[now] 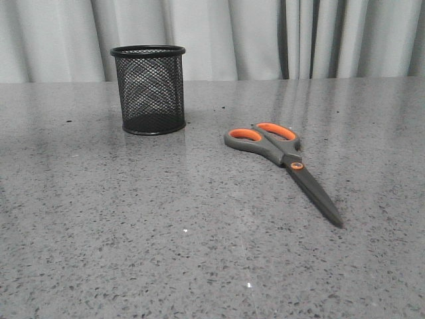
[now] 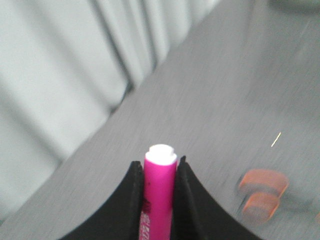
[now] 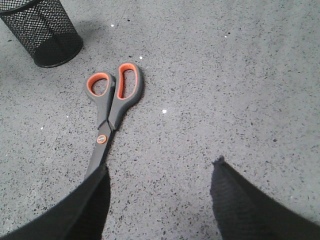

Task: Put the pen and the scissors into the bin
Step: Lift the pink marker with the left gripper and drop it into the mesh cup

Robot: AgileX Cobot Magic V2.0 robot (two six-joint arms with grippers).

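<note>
Front view gives you the grey speckled stone bench (image 1: 133,232) with the small black wire-mesh cylindrical bin (image 1: 149,90) standing upright toward the far left, in front of pale grey curtains (image 1: 265,36). To its right, well apart from it, the large scissors with dark grey blades and grey handles lined in orange (image 1: 282,157) lie flat and closed on the bench, handles toward the far side and the blade tip pointing toward you and to the right. Neither arm shows in this view.

Look at the left wrist view and you see the left gripper (image 2: 160,200) with its black fingers (image 2: 132,200) pressed against both sides of the slim magenta-pink pen (image 2: 160,190), pinching it so that the white end sticks out past the fingertips. That picture is blurred; the orange handle loops appear as a smear on the bench off to one side.

Your right wrist view shows the right gripper (image 3: 160,172) above the bench with its fingers (image 3: 95,200) spread wide and holding nothing. One fingertip covers the tip of the blades; it does not touch them. The bin stands beyond the handles.
</note>
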